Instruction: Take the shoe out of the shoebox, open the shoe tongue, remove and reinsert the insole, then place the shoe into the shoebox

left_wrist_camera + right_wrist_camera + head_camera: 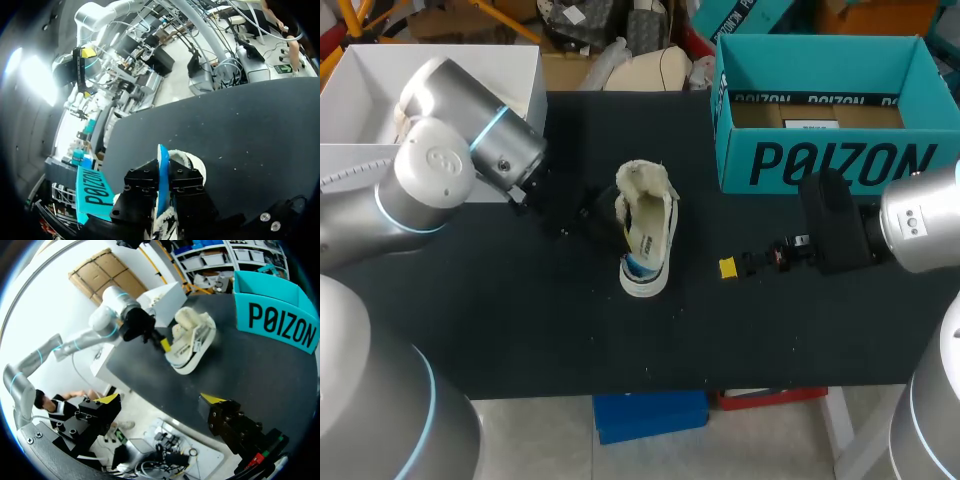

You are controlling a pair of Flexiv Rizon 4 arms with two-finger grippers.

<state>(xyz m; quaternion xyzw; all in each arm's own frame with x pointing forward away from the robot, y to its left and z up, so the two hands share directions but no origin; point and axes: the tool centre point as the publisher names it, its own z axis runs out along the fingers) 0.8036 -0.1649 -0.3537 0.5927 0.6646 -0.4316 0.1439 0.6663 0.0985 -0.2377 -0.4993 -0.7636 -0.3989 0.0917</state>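
A white shoe (646,235) with a fleecy lining lies mid-table, its opening facing up. My left gripper (605,215) is at the shoe's left side. In the left wrist view, the left gripper (163,176) has its black fingers (142,180) pressed from both sides on a thin blue insole (162,156), with the fleecy collar (189,159) just beyond. My right gripper (740,263) hovers right of the shoe, apart from it. The right gripper (160,400) is wide open with nothing between its fingers. The teal shoebox (820,160) stands open at the back right.
A white open box (380,100) sits at the back left, behind my left arm. The black table (520,330) has bare surface in front of the shoe, up to its front edge.
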